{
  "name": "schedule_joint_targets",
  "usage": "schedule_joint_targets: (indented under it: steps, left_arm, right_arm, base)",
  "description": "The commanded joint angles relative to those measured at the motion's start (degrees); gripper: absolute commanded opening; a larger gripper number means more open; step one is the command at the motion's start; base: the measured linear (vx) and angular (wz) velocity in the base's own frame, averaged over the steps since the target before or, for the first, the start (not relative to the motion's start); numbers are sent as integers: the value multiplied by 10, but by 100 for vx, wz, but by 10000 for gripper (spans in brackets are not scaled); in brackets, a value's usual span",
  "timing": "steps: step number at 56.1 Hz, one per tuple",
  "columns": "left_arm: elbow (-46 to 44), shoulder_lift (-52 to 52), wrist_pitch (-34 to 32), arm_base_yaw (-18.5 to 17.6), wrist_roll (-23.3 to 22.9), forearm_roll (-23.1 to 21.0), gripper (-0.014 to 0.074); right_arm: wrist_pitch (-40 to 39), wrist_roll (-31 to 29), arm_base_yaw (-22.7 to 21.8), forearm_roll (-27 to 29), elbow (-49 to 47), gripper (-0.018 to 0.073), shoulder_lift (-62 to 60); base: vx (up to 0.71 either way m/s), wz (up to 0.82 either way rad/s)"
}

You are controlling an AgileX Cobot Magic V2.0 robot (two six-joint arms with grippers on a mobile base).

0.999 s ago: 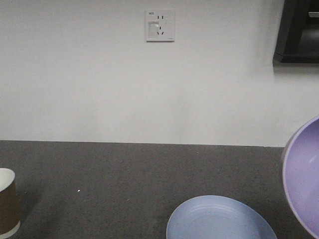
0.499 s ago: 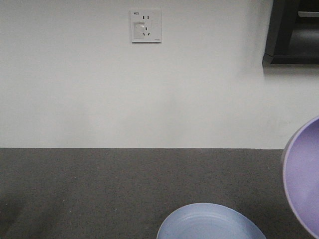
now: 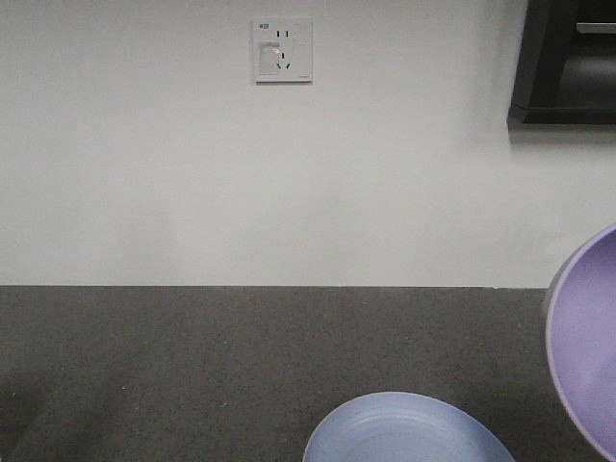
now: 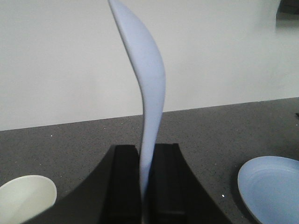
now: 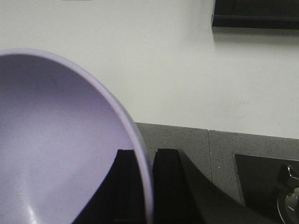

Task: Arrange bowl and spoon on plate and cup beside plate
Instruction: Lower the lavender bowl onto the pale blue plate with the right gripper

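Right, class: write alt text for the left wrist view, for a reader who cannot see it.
The left gripper clamps a pale blue soup spoon upright, its curve rising past the top of frame. Behind: dark speckled countertop and white wall, a cream-lined cup at lower left, a pale blue plate at lower right.

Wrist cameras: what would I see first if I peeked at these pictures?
A pale blue spoon sticks straight up in the middle of the left wrist view, pinched in the left gripper. A big lilac bowl fills the left side of the right wrist view, with its rim clamped in the right gripper. The blue plate waits on the dark counter at the bottom of the front view.
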Motion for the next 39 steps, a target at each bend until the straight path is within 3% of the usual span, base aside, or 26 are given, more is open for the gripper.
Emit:
schedule_joint_targets:
  steps: [1,28,39]
  left_arm:
    - [-12,5,-49,-5,0,-11,-6]
    - [-12,5,-58,-5,-3,-11,-6]
    - [-12,5,-58,-5,-6,-11,-6]
  right_arm:
    - [-53,-3,0,9,-15,-8,4]
    - [-72,-1,0,32,-16,-8,12]
    - [6,-10,6,63,-17,-8,93]
  base:
    - [0,0]
    - [0,0]
    - [0,0]
